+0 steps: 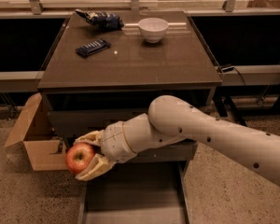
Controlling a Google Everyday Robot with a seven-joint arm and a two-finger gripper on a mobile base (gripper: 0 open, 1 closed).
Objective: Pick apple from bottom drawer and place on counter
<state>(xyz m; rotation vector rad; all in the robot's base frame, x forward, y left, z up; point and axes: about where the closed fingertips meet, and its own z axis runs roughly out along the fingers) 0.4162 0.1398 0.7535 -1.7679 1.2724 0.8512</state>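
Note:
My gripper is shut on the red apple, with one pale finger above it and one below. It holds the apple in the air at the left front corner of the cabinet, above the left rail of the pulled-out bottom drawer. The drawer tray is a flat dark surface below my arm. The glossy brown counter lies above and behind the gripper, its front edge well above the apple.
On the counter stand a white bowl, a dark flat packet and a blue bag. An open cardboard box sits on the floor left of the cabinet, close to the apple. Window frames run behind the counter.

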